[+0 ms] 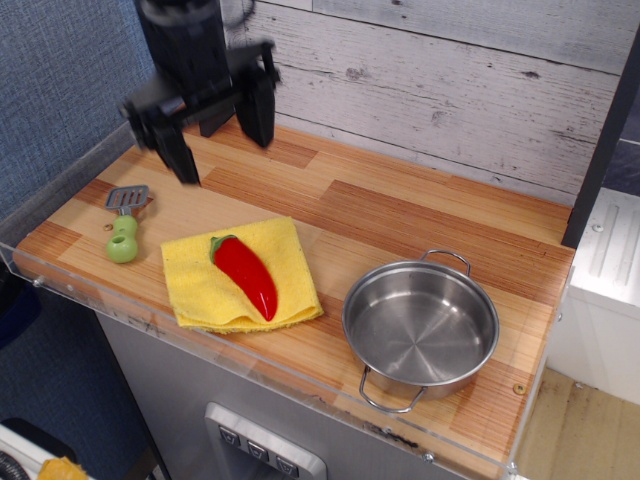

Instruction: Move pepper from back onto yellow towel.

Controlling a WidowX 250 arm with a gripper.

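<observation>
The glossy red pepper (247,275) with its small green stem lies diagonally on the yellow towel (203,290), which is spread near the front left of the wooden counter. My gripper (222,150) is open and empty, raised well above the counter behind and to the upper left of the towel, its two black fingers (256,108) spread wide apart. Nothing touches the pepper.
A small green-handled spatula (124,225) lies left of the towel near the counter's left edge. A steel pot (420,325) with two handles stands at the front right. A whitewashed plank wall (450,90) runs along the back.
</observation>
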